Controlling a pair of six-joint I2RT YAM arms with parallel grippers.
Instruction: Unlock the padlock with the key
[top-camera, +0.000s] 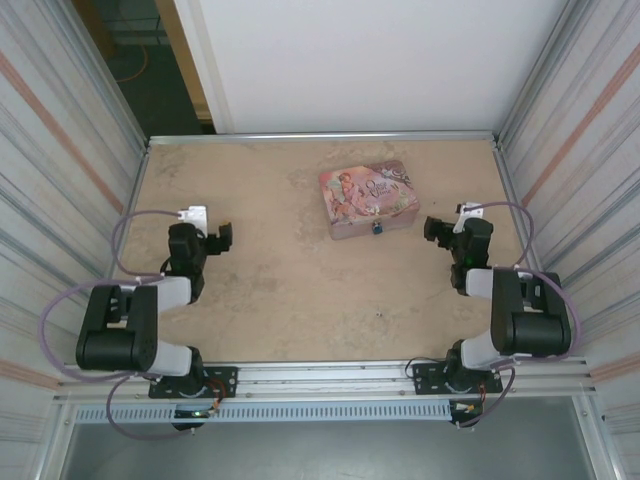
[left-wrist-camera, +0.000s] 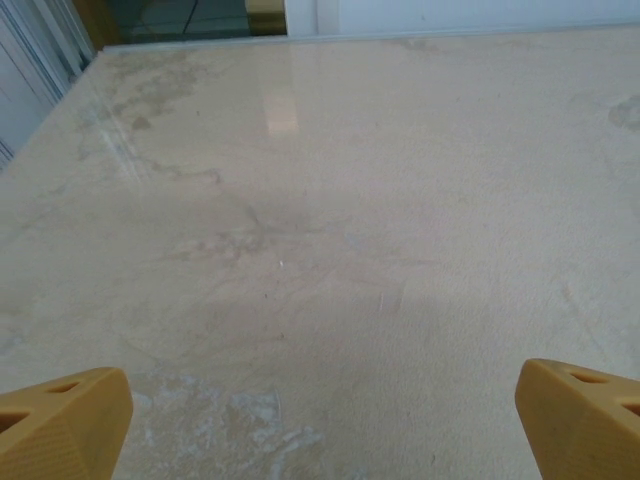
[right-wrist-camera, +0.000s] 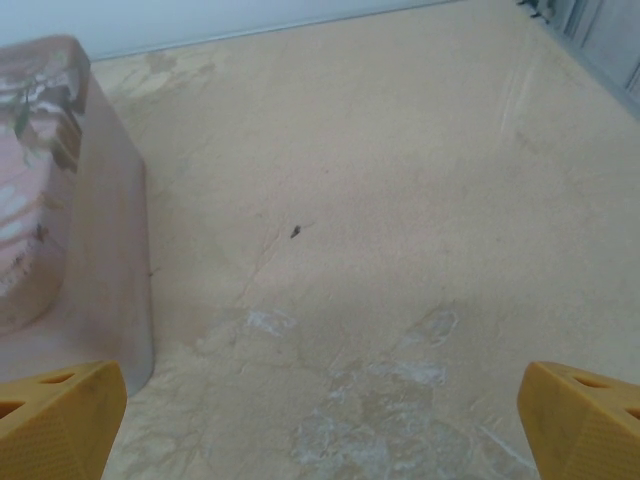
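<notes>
fingers (left-wrist-camera: 62, 428) wide, bare table (left-wrist-camera: 320, 250) ahead

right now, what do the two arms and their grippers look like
Both arms are black with silver-grey links: left arm, right arm. A lilac cable loops along each. The left gripper and right gripper are black, with chunky yellow-orange fingers.

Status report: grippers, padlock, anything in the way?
Left gripper open, right gripper open, both empty. Padlock at pink tin's near side, untouched. No obstruction seen.
</notes>
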